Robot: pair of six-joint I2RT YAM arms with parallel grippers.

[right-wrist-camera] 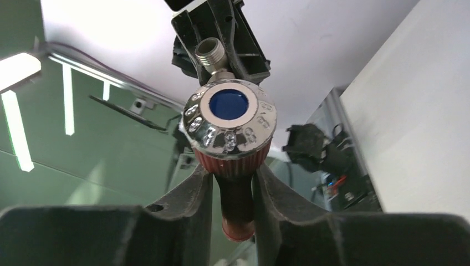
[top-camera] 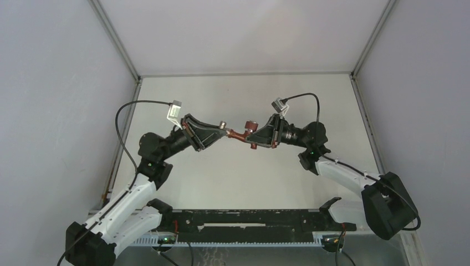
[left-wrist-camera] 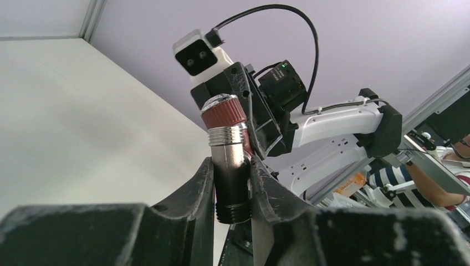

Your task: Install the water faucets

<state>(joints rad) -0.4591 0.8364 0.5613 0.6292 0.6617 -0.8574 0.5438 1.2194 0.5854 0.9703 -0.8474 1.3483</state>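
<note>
A reddish-brown water faucet [top-camera: 244, 133] hangs in mid air over the table between both arms. My right gripper [top-camera: 258, 137] is opening around its stem [right-wrist-camera: 237, 199], just below a ribbed knob with a chrome cap and blue disc [right-wrist-camera: 228, 119]. My left gripper [top-camera: 217, 133] is shut on the silvery metal fitting [left-wrist-camera: 231, 174], whose threaded end sits between the fingers. A red-brown collar [left-wrist-camera: 223, 115] sits on the fitting's far end, where it meets the faucet. From the right wrist, a threaded silver end [right-wrist-camera: 210, 52] shows beyond the knob.
The white table [top-camera: 244, 183] lies under both arms, with grey walls left, right and behind. A black rail [top-camera: 244, 221] runs along the near edge between the arm bases. Camera cables loop above each wrist.
</note>
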